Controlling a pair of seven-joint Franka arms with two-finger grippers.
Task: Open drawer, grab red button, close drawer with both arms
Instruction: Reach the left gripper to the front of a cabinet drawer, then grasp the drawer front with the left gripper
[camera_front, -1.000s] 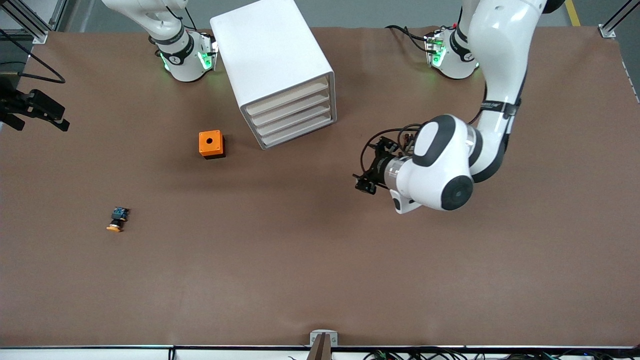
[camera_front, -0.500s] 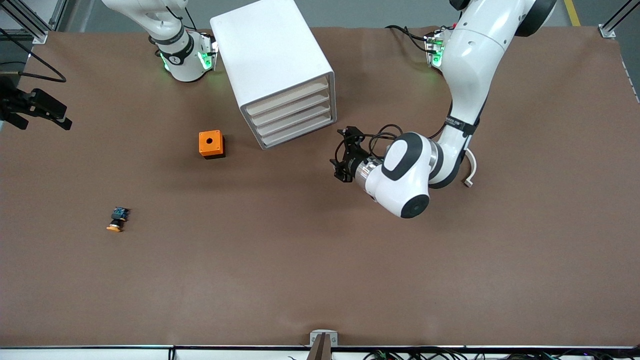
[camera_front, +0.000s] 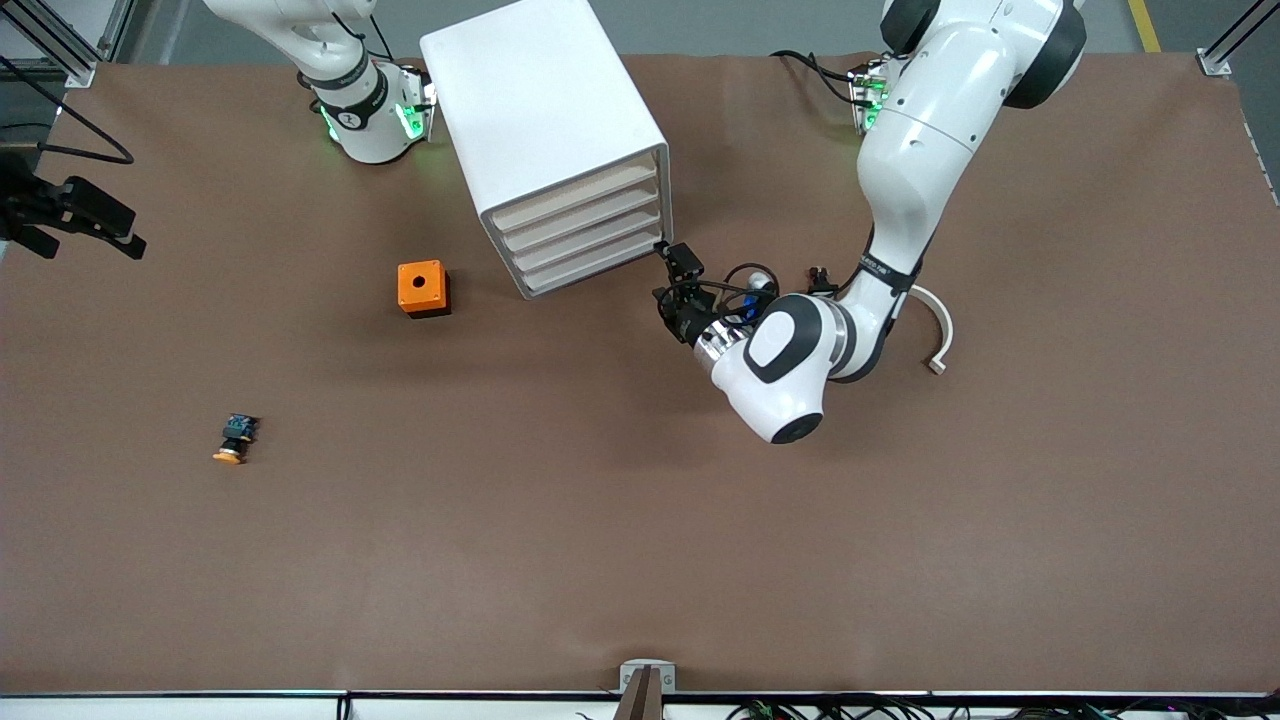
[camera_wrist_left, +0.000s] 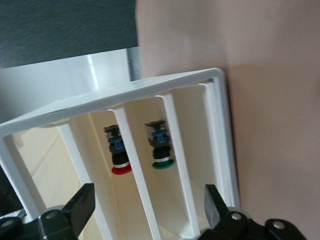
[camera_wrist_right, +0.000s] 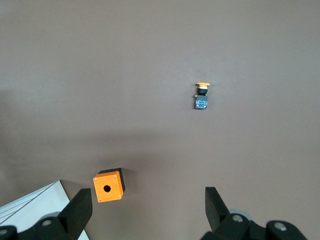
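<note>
My left gripper (camera_front: 672, 262) is spread wide by the cabinet (camera_front: 545, 130), where the red button (camera_wrist_left: 118, 153) lies in full view between shelves; my right gripper (camera_wrist_right: 149, 210), open too, waits high over the table.

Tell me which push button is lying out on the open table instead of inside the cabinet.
The yellow-capped button, lying alone on the table toward the right arm's end. The red-capped button and the green-capped button sit inside the cabinet's drawers.
</note>
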